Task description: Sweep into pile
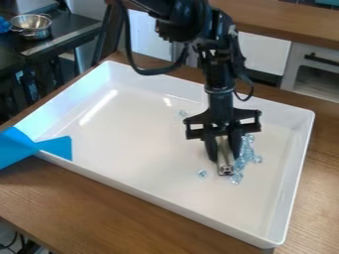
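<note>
Right of center in the frame, the black gripper point(225, 154) is pointing down into the big white tray point(153, 195), with the arm point(218, 92) coming in from the top edge. Its fingers are squeezing a narrow metal bar point(226, 169), one on each side, so yeah, it's definitely gripping something. The bar is angling down toward the tray floor, and its squarish end is facing the camera.

As for the stuff getting swept, the clear, bluish pieces point(246, 153) are mostly sitting in a loose, stretched-out bunch just right of the bar. One stray point(202, 173) is lying on its own to the lower left of the fingers, and a few faint ones point(182, 114) are hanging out farther up, left of the gripper.

Around all that, the tray is resting on a wooden table point(112, 211), and some flat blue material point(56, 147) is poking over its left corner. Up in the upper left, a shiny metal bowl point(31, 25) is sitting on a dark counter point(69, 32).
</note>
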Controlling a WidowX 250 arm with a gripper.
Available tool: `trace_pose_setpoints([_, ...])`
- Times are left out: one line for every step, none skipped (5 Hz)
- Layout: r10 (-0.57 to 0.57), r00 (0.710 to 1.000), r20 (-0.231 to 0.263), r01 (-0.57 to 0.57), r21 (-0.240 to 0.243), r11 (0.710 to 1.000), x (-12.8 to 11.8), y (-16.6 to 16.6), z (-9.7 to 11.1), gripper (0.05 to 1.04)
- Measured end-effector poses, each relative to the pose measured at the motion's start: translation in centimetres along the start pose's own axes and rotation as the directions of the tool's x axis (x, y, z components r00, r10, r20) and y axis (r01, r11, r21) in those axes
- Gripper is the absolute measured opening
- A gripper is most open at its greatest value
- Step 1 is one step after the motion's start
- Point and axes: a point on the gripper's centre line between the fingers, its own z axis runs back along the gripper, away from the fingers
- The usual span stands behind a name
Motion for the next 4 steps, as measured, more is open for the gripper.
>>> trace_pose_setpoints([0.005, 1.000, -0.001, -0.005, -0.012, 1.000, -0.1, -1.5, -0.1, 0.381])
trace_pose_setpoints([0.008, 1.000, -0.017, -0.008, -0.022, 1.000, -0.2, -3.0, -0.2, 0.381])
trace_pose_setpoints([0.022, 1.000, -0.012, -0.022, -0.041, 0.999, 0.1, -4.2, 0.2, 0.381])
trace_pose_setpoints([0.017, 0.999, -0.031, -0.019, -0.055, 0.998, -0.3, -4.9, 0.7, 0.381])
